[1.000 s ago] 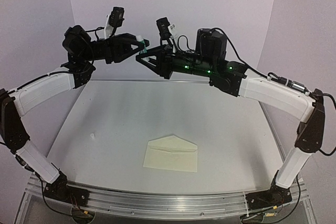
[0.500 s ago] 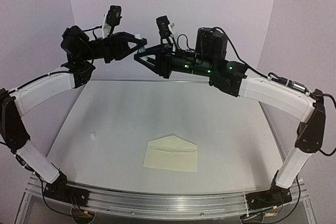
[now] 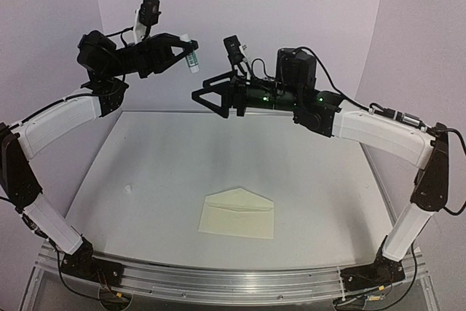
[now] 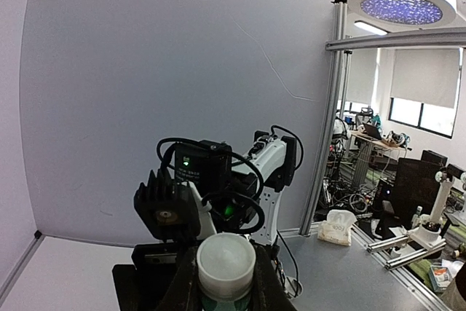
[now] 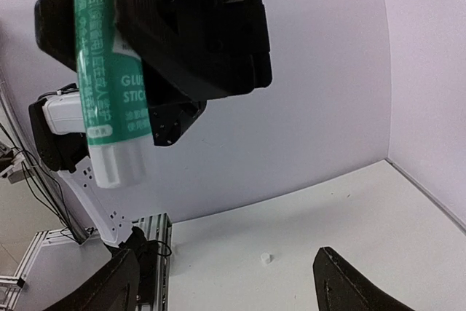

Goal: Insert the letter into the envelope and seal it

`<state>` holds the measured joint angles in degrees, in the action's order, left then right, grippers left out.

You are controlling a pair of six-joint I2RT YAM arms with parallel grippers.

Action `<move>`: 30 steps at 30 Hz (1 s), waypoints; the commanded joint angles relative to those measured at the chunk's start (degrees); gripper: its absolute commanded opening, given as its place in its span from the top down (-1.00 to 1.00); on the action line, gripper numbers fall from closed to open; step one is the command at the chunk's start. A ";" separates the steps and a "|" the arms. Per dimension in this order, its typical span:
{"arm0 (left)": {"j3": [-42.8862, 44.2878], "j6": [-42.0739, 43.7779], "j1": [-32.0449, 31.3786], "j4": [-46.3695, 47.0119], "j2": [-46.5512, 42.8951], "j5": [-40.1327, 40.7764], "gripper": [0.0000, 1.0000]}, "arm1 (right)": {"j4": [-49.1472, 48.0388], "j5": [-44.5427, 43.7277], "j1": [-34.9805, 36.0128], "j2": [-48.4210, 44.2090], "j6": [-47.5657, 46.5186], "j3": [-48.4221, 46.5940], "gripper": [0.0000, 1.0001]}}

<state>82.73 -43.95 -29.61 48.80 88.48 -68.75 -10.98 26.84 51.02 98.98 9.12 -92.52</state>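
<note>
Sealing step running: left end effector (image 3: 183,49) clamping glue stick (image 3: 191,56) aloft; right end effector (image 3: 207,97) gaping wide, carrying nothing. Envelope (image 3: 238,213) lying flap-open on surface (image 3: 306,180), letter not showing. Next move calling for closing right end effector on stick.

Both our arms are up high above the envelope (image 3: 237,213). Our elbows bend out to the sides, and our two wrists reach in toward each other over it. Our left gripper (image 3: 183,50) is up and to the left of the envelope. It is squeezed tight on a glue stick (image 3: 192,56) that points down from its fingers. Our right gripper (image 3: 207,97) sits a bit lower, near the left one. Its fingers are spread wide with nothing in them.
</note>
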 commanded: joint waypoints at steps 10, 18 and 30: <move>-0.06 -0.82 -0.34 2.88 -1.77 0.34 1.00 | -13.10 8.83 -0.33 0.58 4.38 -3.35 -0.30; -0.23 -0.79 -0.72 3.10 -1.73 0.29 1.00 | -14.21 7.89 -0.31 2.97 5.63 -6.22 0.03; 0.04 -1.10 -0.79 3.01 -1.47 0.17 1.00 | -14.15 6.50 -0.31 3.08 5.59 -5.13 0.32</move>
<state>82.70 -44.03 -30.08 49.58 88.47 -68.76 -23.11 34.27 50.50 102.94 14.90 -97.19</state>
